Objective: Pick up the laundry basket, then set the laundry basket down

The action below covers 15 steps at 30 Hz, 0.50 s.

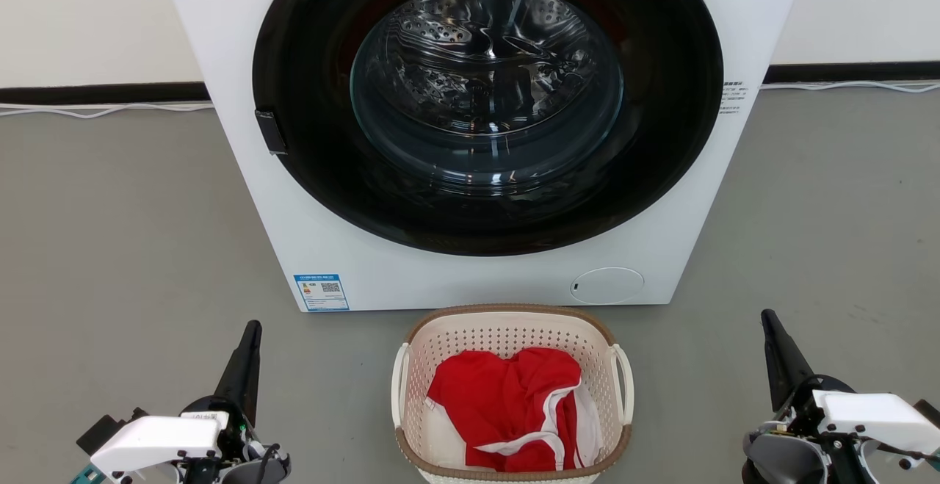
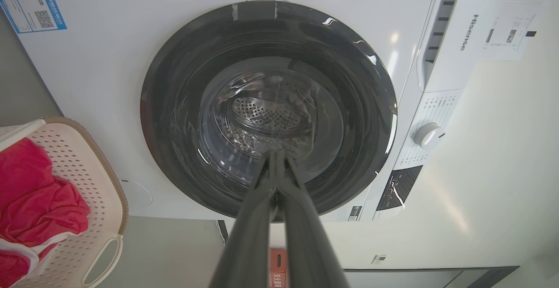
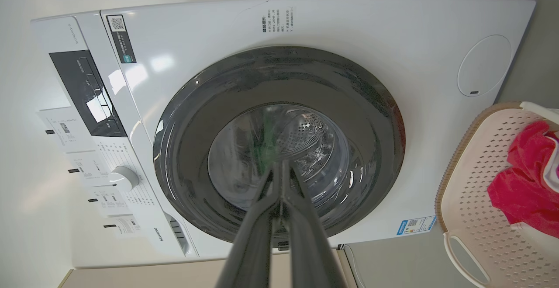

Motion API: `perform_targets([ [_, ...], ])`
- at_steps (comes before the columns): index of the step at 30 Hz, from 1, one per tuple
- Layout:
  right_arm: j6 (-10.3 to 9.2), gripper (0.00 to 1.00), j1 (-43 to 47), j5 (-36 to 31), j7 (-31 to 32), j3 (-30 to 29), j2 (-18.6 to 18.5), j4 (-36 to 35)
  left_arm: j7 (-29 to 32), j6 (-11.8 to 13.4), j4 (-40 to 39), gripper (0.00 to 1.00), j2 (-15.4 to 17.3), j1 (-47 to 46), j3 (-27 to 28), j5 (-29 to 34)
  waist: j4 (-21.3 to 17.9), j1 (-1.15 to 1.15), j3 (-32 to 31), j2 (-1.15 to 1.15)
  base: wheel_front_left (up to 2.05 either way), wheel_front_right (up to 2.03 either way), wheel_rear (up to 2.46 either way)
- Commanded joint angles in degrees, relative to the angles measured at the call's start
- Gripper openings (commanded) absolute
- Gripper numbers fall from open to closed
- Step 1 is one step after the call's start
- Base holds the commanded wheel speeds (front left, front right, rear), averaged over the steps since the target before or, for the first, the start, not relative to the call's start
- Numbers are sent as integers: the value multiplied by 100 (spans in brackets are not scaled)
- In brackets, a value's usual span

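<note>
The laundry basket (image 1: 507, 337), cream perforated plastic with a brown rim and white loop handles, stands on the grey floor before the washer, between my two arms. Red and white clothing (image 1: 514, 410) lies in it. The basket (image 2: 94, 183) also lies at the left edge of the left wrist view, and the basket (image 3: 476, 218) sits at the right edge of the right wrist view. My left gripper (image 1: 253, 328) is shut and empty, well to the basket's left. My right gripper (image 1: 767, 316) is shut and empty, well to the basket's right. Both point toward the washer.
A white front-loading washer (image 1: 323, 197) with a closed dark round door (image 1: 488, 95) stands just behind the basket. Bare grey floor (image 1: 117, 249) spreads on both sides. A dark baseboard and cables run along the back wall.
</note>
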Motion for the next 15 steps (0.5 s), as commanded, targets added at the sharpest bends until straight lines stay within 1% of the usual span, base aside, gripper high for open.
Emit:
perform_targets([
  [1, 42, 0, -131, 37, 44, 108, -44, -178, 10, -35, -168, 0, 86, -190, 172, 5, 0, 0, 0, 0, 0, 0, 0],
  [2, 42, 0, -131, 37, 44, 108, -44, -178, 10, -35, -168, 0, 86, -190, 172, 5, 0, 0, 0, 0, 0, 0, 0],
  [3, 1, 100, 0, 0, 0, 0, 0, 0, 0, 0, 0, 100, 0, 0, 0, 0, 0, 0, 0, 0, 0, 0, 0],
  [7, 0, 100, 33, 5, -39, 35, 7, 21, -48, 4, 52, 100, -11, 36, -27, 5, 0, 1, 1, 0, 0, 0, 0],
  [11, 1, 100, 64, -1, -110, 89, 5, -41, -116, 2, 20, 100, -8, 74, -55, 15, -2, 13, -10, 0, 0, 0, 0],
  [15, 3, 100, 99, -35, -180, 144, 3, -101, -185, 1, -13, 100, -5, 119, -82, 27, -5, 2, 0, 0, 0, 0, 0],
])
